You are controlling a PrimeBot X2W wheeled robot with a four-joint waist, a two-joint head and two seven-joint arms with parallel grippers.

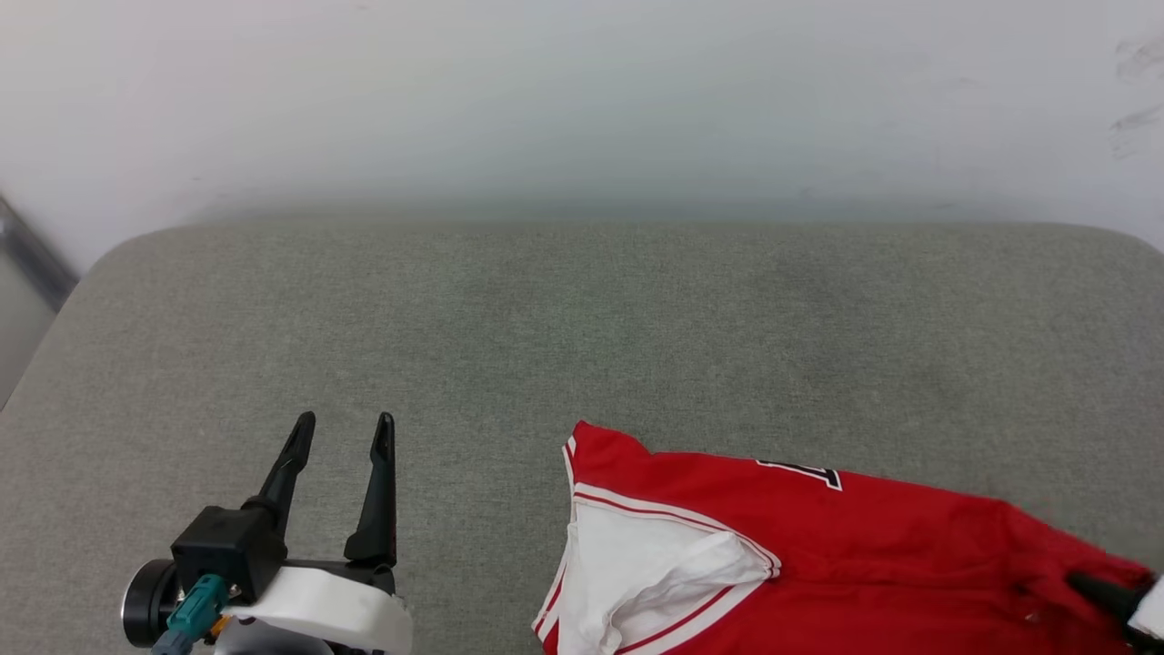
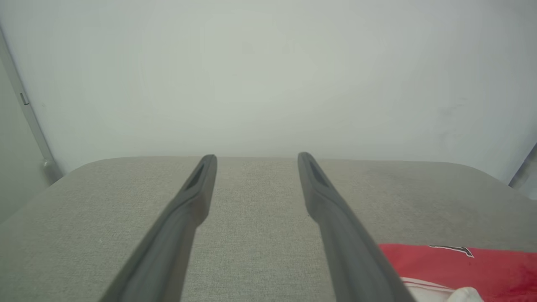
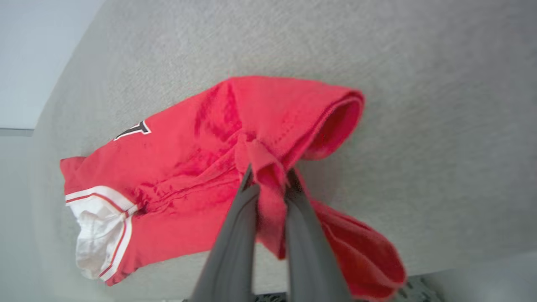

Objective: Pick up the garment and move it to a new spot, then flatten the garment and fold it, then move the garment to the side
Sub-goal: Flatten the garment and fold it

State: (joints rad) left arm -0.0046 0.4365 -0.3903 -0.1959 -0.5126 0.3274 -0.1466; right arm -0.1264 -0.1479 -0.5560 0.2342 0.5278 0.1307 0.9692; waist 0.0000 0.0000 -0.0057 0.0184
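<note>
The garment (image 1: 864,555), a red T-shirt with a white sleeve and striped trim, lies crumpled at the near right of the grey table (image 1: 582,346). A scrap of its black-and-white print shows at its far edge. In the right wrist view my right gripper (image 3: 268,176) is shut on a bunched fold of the garment (image 3: 201,167), red cloth pinched between both fingers. That gripper's dark tip (image 1: 1105,591) pokes in at the lower right edge of the head view. My left gripper (image 1: 346,432) stands open over bare table at the lower left, well apart from the shirt (image 2: 461,268).
A pale wall (image 1: 582,100) rises right behind the table's far edge. The table's rounded corners show at the far left and far right. A grey metal post (image 2: 29,113) stands off the table's left side. Bare cloth surface stretches across the middle and left.
</note>
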